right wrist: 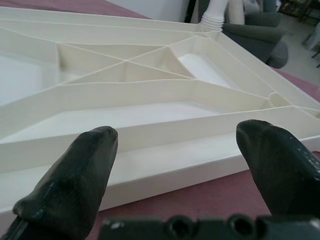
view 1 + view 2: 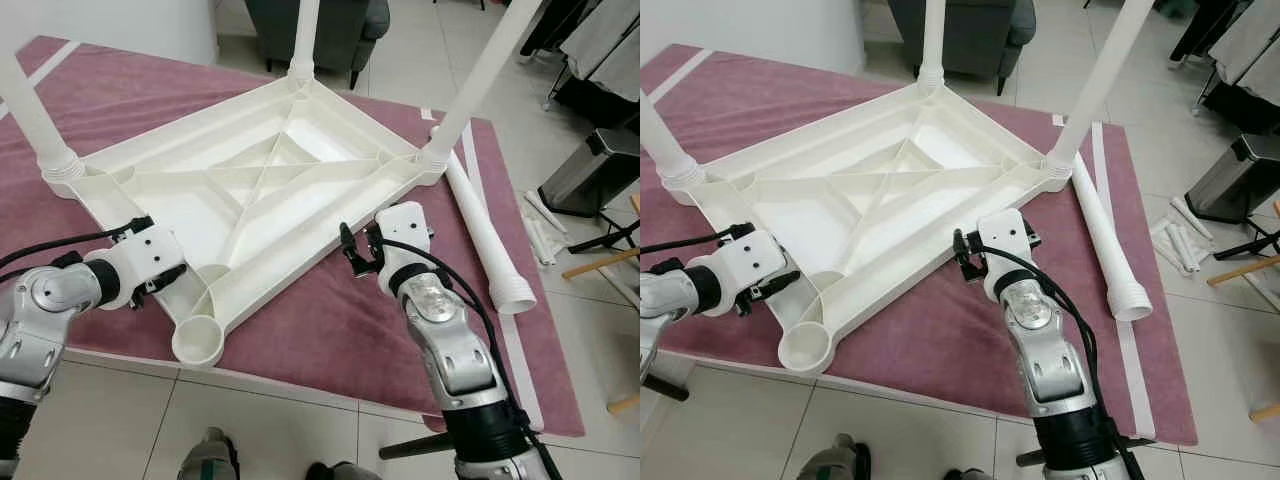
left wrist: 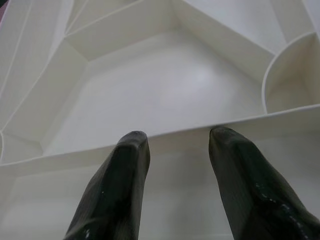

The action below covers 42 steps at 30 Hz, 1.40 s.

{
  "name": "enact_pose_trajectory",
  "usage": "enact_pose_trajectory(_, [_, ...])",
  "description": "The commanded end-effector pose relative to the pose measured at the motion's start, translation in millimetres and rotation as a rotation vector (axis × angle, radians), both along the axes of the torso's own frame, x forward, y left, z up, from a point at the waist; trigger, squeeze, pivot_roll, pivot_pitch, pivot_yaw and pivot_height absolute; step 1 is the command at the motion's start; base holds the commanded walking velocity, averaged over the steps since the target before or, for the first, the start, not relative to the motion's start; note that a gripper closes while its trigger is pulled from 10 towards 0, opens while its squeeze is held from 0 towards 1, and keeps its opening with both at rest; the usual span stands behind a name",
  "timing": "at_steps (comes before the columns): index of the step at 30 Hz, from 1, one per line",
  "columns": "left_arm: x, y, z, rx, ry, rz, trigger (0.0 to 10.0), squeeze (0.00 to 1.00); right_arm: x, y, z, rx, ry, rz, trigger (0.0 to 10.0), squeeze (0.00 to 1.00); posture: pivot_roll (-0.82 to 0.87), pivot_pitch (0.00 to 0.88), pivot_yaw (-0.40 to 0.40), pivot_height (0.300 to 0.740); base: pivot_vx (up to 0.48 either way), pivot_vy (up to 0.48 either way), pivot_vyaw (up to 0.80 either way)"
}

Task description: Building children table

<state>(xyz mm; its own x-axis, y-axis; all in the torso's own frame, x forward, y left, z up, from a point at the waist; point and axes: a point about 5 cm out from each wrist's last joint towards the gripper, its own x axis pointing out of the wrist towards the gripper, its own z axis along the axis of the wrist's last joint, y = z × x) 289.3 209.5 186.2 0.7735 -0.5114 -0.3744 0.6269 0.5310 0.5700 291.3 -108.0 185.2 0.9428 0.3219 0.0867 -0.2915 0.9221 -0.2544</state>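
Observation:
A white plastic table top (image 2: 270, 180) lies upside down on a maroon cloth (image 2: 330, 330). Three white legs stand in its corners: left (image 2: 35, 120), far (image 2: 303, 35) and right (image 2: 480, 80). The near corner socket (image 2: 197, 340) is empty. A loose leg (image 2: 485, 235) lies on the cloth to the right of the table. My left gripper (image 3: 177, 140) is open, its fingertips at the near-left rim. My right gripper (image 1: 175, 135) is open too, just short of the near-right rim, holding nothing.
A steel bin (image 2: 590, 170) stands at the right, with small white parts (image 2: 540, 235) and wooden furniture legs on the tiles beside it. A grey armchair (image 2: 320, 30) is behind the table. The cloth-covered work table's near edge stands above tiled floor (image 2: 300, 430).

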Motion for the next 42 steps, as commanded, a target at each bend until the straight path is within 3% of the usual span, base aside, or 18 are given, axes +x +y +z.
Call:
enact_pose_trajectory(1, [0.4, -7.6, 27.7, -0.062, -0.101, -0.044, 10.0, 0.0, -4.5, 0.0, -2.4, 0.017, 0.015, 0.029, 10.0, 0.0, 0.19, 0.091, -0.076, 0.74, 0.0, 0.0, 0.0])
enact_pose_trajectory(3, [-0.1, -8.1, 31.2, -0.08, -0.107, -0.049, 10.0, 0.0, -5.5, -0.6, -3.8, 0.022, 0.022, 0.031, 10.0, 0.0, 0.19, 0.091, -0.076, 0.74, 0.0, 0.0, 0.0])
enact_pose_trajectory(5, [5.0, -6.5, 35.8, -0.07, -0.143, -0.027, 10.0, 0.0, 0.9, -9.4, -22.3, -0.033, 0.088, -0.059, 10.0, 0.0, 0.19, 0.09, -0.078, 0.74, 0.0, 0.0, 0.0])
enact_pose_trajectory(10, [15.2, -4.4, 36.3, -0.04, -0.168, 0.017, 10.0, 0.0, 12.5, -17.7, -37.7, -0.083, 0.146, -0.157, 10.0, 0.0, 0.2, 0.094, -0.073, 0.74, 0.0, 0.0, 0.0])
enact_pose_trajectory(15, [40.4, -4.4, 23.3, 0.096, -0.153, 0.073, 10.0, 0.0, 39.9, -18.8, -42.2, -0.107, 0.18, -0.209, 10.0, 0.0, 0.2, 0.101, -0.07, 0.74, 0.0, 0.0, 0.0])
enact_pose_trajectory(20, [50.0, -1.8, 17.6, 0.148, -0.126, 0.076, 10.0, 0.0, 53.9, -14.5, -38.3, -0.12, 0.166, -0.205, 10.0, 0.0, 0.21, 0.104, -0.071, 0.74, 0.0, 0.0, 0.0])
enact_pose_trajectory(22, [55.6, 4.8, 7.5, 0.248, -0.076, 0.05, 10.0, 0.0, 69.0, -7.7, -34.0, -0.145, 0.158, -0.191, 10.0, 0.0, 0.21, 0.104, -0.07, 0.74, 0.0, 0.0, 0.0])
enact_pose_trajectory(23, [53.0, 8.8, 1.6, 0.304, -0.04, 0.015, 10.0, 0.0, 75.1, -3.8, -34.0, -0.157, 0.169, -0.176, 10.0, 0.0, 0.21, 0.105, -0.069, 0.74, 0.0, 0.0, 0.0])
enact_pose_trajectory(26, [43.0, 12.1, -4.7, 0.343, 0.018, -0.049, 10.0, 0.0, 81.2, 1.1, -36.5, -0.175, 0.19, -0.158, 10.0, 0.0, 0.22, 0.107, -0.071, 0.74, 0.0, 0.0, 0.0])
enact_pose_trajectory(28, [33.2, 13.0, -7.5, 0.335, 0.058, -0.09, 10.0, 0.0, 83.8, 4.4, -38.2, -0.19, 0.194, -0.15, 10.0, 0.0, 0.22, 0.108, -0.072, 0.74, 0.0, 0.0, 0.0])
enact_pose_trajectory(32, [31.2, 13.2, -8.1, 0.334, 0.066, -0.098, 10.0, 0.0, 84.3, 5.1, -38.4, -0.193, 0.194, -0.149, 10.0, 0.0, 0.22, 0.108, -0.072, 0.74, 0.0, 0.0, 0.0])
enact_pose_trajectory(33, [8.8, 12.9, -19.4, 0.333, 0.132, -0.164, 10.0, 0.0, 89.0, 19.8, -37.4, -0.192, 0.197, -0.104, 10.0, 0.0, 0.25, 0.122, -0.088, 0.74, 0.0, 0.0, 0.0])
enact_pose_trajectory(34, [-0.1, 10.8, -23.3, 0.327, 0.155, -0.189, 10.0, 0.0, 90.6, 25.9, -36.4, -0.191, 0.196, -0.085, 10.0, 0.0, 0.26, 0.126, -0.094, 0.74, 0.0, 0.0, 0.0])
enact_pose_trajectory(36, [-0.1, 10.8, -23.3, 0.327, 0.155, -0.189, 10.0, 0.0, 90.6, 25.9, -36.4, -0.191, 0.196, -0.085, 10.0, 0.0, 0.26, 0.126, -0.094, 0.74, 0.0, 0.0, 0.0])
enact_pose_trajectory(37, [-11.3, 3.0, -30.9, 0.284, 0.182, -0.209, 10.0, 0.0, 93.9, 38.0, -31.6, -0.191, 0.189, -0.052, 10.0, 0.0, 0.27, 0.13, -0.102, 0.74, 0.0, 0.0, 0.0])
enact_pose_trajectory(42, [-15.3, -5.2, -35.6, 0.244, 0.184, -0.214, 10.0, 0.0, 96.8, 45.9, -26.2, -0.19, 0.179, -0.034, 10.0, 0.0, 0.28, 0.134, -0.11, 0.74, 0.0, 0.0, 0.0])
